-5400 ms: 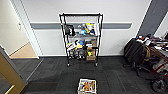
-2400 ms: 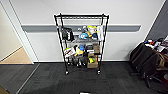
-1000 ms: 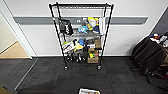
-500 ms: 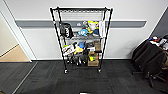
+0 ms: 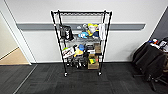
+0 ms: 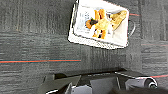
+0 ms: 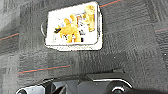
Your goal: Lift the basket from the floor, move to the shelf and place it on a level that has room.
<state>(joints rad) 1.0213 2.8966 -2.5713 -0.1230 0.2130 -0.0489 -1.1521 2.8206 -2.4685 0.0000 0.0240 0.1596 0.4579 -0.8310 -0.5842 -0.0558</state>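
On the far left of the head view a strip of tan wooden floor shows past a doorway, and the dark carpeted floor runs across the whole foreground. In the middle stands one black wire shelf against the pale wall, on small wheels, with four thin posts. Its top level is bare wire; the tiers below are crowded with toys, a black bag and two brown cardboard boxes stacked at the lower right. To the right sits a chair draped in dark clothing.

Both wrist views look straight down on one basket, which rests flat on the carpet among thin red lines, with orange-yellow contents on its white lining. Whether either gripper is open or closed cannot be told from these views.
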